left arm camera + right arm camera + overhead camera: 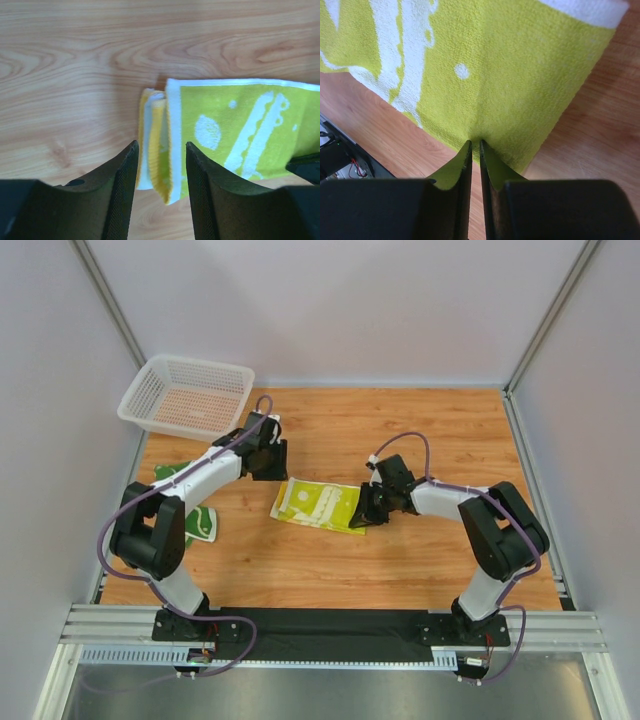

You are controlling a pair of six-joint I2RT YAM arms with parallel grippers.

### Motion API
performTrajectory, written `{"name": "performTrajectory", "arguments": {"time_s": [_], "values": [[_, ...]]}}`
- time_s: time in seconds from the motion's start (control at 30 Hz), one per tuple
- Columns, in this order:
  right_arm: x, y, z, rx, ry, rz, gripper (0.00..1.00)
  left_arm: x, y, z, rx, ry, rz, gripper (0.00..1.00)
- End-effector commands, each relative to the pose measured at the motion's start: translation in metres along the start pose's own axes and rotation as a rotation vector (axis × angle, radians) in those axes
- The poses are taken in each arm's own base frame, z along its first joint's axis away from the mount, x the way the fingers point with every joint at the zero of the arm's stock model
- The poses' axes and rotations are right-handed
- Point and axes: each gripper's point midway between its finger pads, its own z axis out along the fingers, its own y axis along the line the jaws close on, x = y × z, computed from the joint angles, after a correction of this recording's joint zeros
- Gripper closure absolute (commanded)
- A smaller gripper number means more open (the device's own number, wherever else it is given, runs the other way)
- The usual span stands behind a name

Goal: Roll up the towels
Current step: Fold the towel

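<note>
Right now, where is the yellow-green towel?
Top view, centre: the yellow-green towel lies between the right gripper, pinching its right edge, and the open left gripper by its folded left end.

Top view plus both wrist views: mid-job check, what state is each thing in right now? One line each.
yellow-green towel: flat on the table, left end folded over, not yet rolled up.
left gripper: open, poised at the folded end.
right gripper: shut on the yellow-green towel's right edge.
patterned towel: lying unrolled, partly under the left arm.
white mesh basket: upright, looks empty.
</note>
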Motion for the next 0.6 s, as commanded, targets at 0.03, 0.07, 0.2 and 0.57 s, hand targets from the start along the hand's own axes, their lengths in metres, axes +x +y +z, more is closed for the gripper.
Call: {"name": "performTrajectory", "arguments": {"time_s": [0.03, 0.07, 0.2, 0.57], "values": [[0.000, -0.007, -0.012, 0.081, 0.005, -0.037, 0.87, -0.009, -0.052, -0.016, 0.144, -0.072, 0.103, 0.50], [-0.005, -0.002, -0.017, 0.074, -0.007, -0.050, 0.87, -0.008, -0.057, -0.018, 0.159, -0.068, 0.089, 0.50], [-0.013, 0.016, -0.033, 0.048, -0.009, -0.087, 0.86, 0.011, -0.059, -0.013, 0.141, -0.017, 0.030, 0.54], [-0.008, 0.038, -0.026, -0.088, 0.057, -0.081, 0.87, 0.062, -0.053, -0.002, 0.151, 0.038, -0.006, 0.55]]}}
